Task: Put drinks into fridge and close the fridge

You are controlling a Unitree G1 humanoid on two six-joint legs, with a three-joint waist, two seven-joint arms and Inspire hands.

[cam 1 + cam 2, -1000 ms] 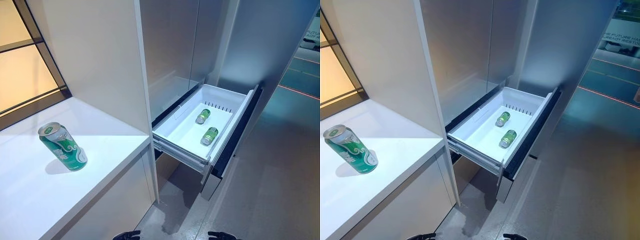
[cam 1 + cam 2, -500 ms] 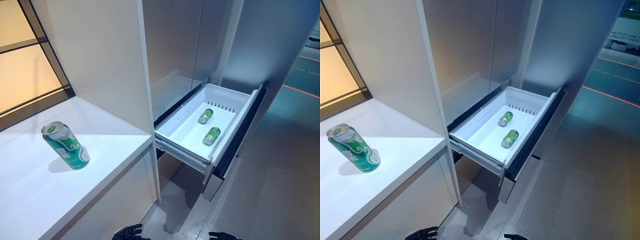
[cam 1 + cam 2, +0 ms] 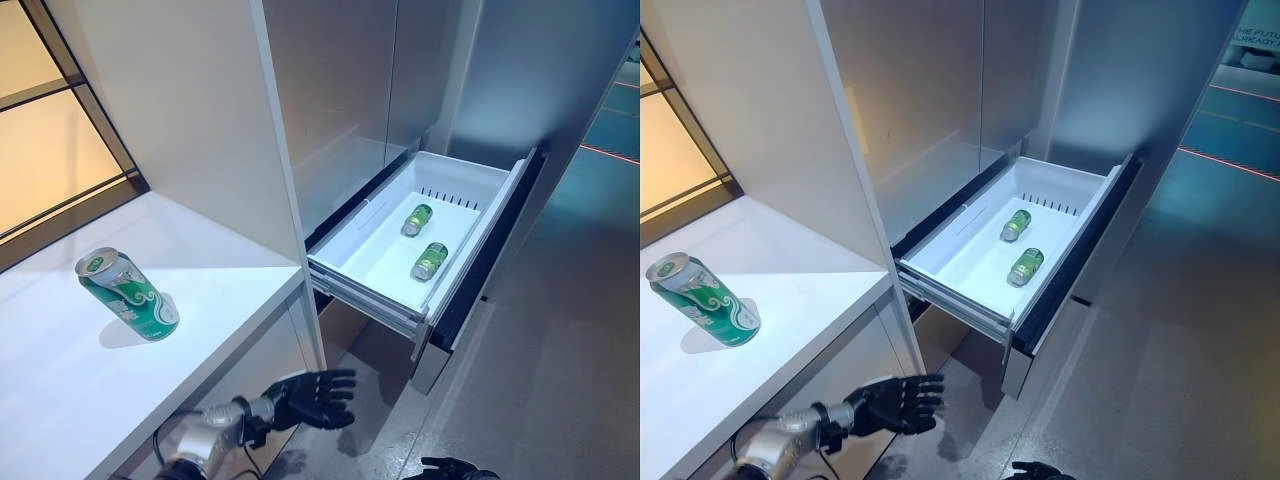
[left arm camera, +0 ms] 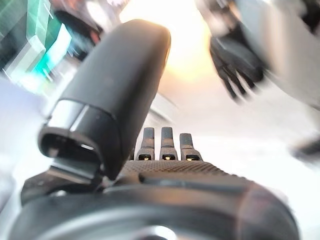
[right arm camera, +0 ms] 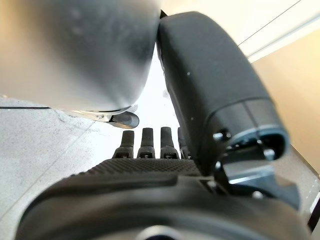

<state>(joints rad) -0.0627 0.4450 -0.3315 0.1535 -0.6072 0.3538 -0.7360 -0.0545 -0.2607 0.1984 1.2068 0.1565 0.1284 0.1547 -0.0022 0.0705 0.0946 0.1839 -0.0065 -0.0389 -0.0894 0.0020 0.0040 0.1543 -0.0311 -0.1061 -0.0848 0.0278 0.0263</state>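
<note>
1. Left hand (image 3: pixel 310 397): bottom centre of the left eye view, fingers spread, holding nothing, below the counter (image 3: pixel 60 400) edge and in front of its white side panel. Not raised a second ago; only its tip showed at the bottom edge then.
2. Right hand (image 3: pixel 450 468): a dark sliver at the bottom edge, lower right; in its wrist view the fingers (image 5: pixel 145 142) lie straight, empty.
3. Can (image 3: pixel 128 295): green, upright, on the counter at the left of the frame, well apart from the left hand and above it. Same spot as before.
4. Drawer (image 3: pixel 470 190): white fridge drawer, pulled out, right of centre. Two green cans lie on their sides inside, one farther back (image 3: pixel 417 219), one nearer the front (image 3: pixel 431 261), apart from each other.
5. Obstruction: a tall white partition (image 3: pixel 285 180) stands between the counter and the drawer.
6. Open room: bare grey floor (image 3: pixel 560 380) at lower right, beside and under the drawer; free drawer floor to the left of the two cans.
</note>
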